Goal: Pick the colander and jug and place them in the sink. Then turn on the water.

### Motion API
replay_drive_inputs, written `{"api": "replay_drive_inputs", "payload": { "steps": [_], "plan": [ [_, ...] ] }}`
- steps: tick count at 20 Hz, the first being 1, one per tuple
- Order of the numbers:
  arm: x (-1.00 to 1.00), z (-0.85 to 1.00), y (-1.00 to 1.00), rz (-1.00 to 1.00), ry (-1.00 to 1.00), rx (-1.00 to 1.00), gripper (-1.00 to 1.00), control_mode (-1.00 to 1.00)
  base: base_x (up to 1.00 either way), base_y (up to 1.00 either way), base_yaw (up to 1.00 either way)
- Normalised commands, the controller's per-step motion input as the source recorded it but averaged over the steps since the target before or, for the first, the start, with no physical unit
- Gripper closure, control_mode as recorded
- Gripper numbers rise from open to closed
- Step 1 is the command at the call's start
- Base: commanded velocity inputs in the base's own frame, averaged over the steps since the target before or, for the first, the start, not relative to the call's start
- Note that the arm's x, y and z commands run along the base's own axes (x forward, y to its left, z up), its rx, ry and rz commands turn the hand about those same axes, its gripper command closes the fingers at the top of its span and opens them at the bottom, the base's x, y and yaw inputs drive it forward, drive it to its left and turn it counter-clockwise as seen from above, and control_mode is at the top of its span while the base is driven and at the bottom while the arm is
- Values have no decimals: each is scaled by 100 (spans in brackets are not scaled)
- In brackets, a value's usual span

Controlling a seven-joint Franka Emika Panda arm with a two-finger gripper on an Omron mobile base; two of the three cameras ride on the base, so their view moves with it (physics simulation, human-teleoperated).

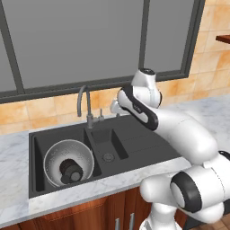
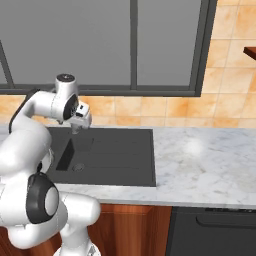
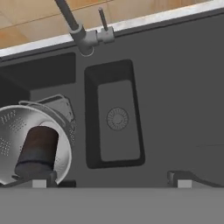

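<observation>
With the colander (image 1: 68, 162) already sitting in the big left basin of the black sink (image 1: 134, 144) and the jug (image 1: 71, 170) lying on its side inside that colander, both placing steps look done, so what's left is the water. None's running yet: no stream under the grey gooseneck faucet (image 1: 83, 102), and the small basin's drain (image 3: 117, 118) is dry and bare.

The end effector (image 3: 111, 180) hangs over the middle of the sink, fingers spread wide apart w/ nothing between them, pointing down at the small middle basin. In the right base view it (image 2: 76, 131) sits just above the sink's back edge, near the wall tiles.

The faucet's small lever handle (image 3: 103, 19) stands upright just beside the spout base, at the back rim against the marble bench (image 2: 200, 160). It's near the end effector but apart, no contact yet.

Next move, I reckon: bring the hand back and across toward that lever, get a finger against it or around it, then swing it to open the tap. The handle's thin, so the approach needs to be lined up well or it'll slip past; the gooseneck right next to it could get knocked too.
</observation>
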Motion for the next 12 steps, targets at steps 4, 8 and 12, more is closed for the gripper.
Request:
{"api": "replay_drive_inputs", "payload": {
  "steps": [4,8,12],
  "plan": [
    [3,0,0,1,-30,1,-100,-100,0,0,0],
    [11,-5,0,0,-26,0,-100,-100,0,0,0],
    [30,-12,0,0,-27,0,-100,-100,0,0,0]
  ]
}}
